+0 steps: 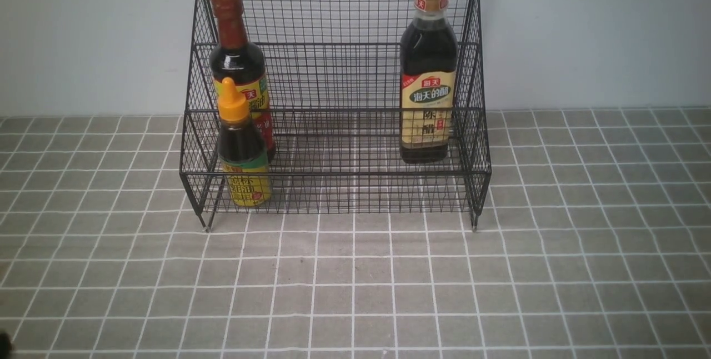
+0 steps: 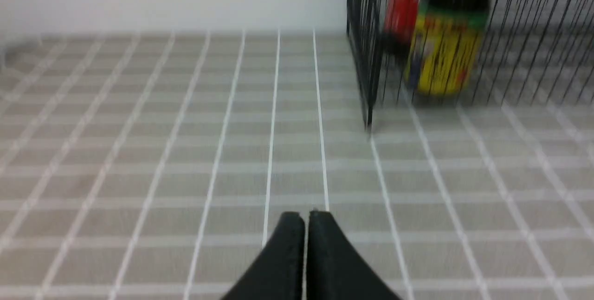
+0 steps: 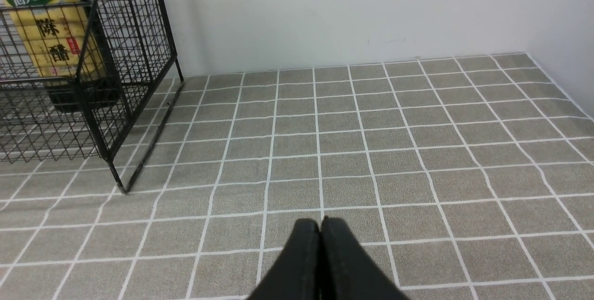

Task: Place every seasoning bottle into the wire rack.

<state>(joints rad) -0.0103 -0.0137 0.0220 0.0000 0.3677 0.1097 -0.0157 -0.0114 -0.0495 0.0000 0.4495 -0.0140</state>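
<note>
The black wire rack (image 1: 339,75) stands at the back of the tiled table. On its upper tier, at the left, stands the tall red-necked bottle (image 1: 236,59); the tall tan-capped bottle (image 1: 428,70) with the beige label stands at the right. In front of the red-necked one, on the lower tier, sits the short orange-nozzle bottle (image 1: 241,148). The left wrist view shows that short bottle (image 2: 448,35) behind the rack's mesh (image 2: 366,44), and my left gripper (image 2: 305,218) is shut and empty over bare tiles. My right gripper (image 3: 320,225) is likewise shut and empty, well away from the rack's corner leg (image 3: 113,170).
A pale wall rises right behind the rack. In the right wrist view a second wall meets the table's right edge (image 3: 557,81). Grey tiles with white lines (image 1: 355,292) cover the table in front of the rack.
</note>
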